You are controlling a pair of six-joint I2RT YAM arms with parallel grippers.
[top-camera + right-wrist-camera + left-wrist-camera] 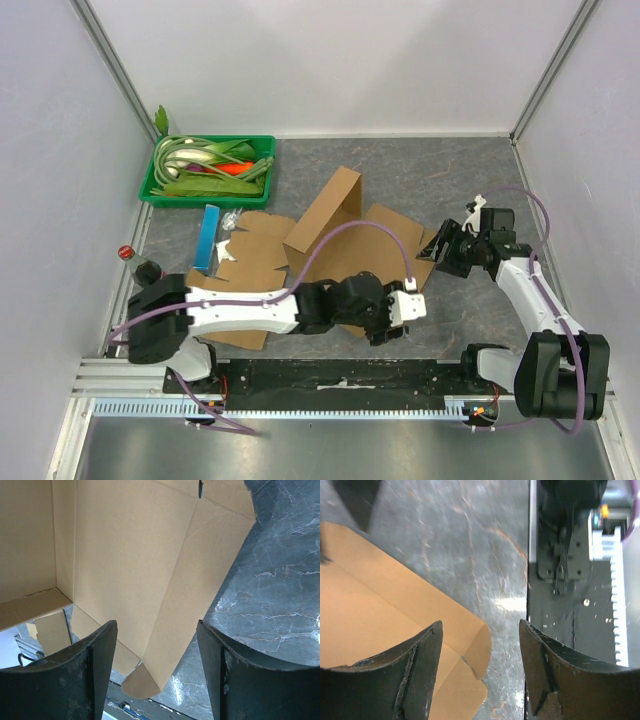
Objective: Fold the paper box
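Cardboard box (330, 225) lies part-folded at the middle of the desk (420, 170), one panel upright and the other flaps flat. The left gripper (480, 625) hangs by the desk's near edge with jaws released, grasping nothing. A rounded flap corner of the box shows partly in its gap. The right gripper (156, 625), at the box's right side, is likewise spread, with a flat flap below its gap and nothing pinched.
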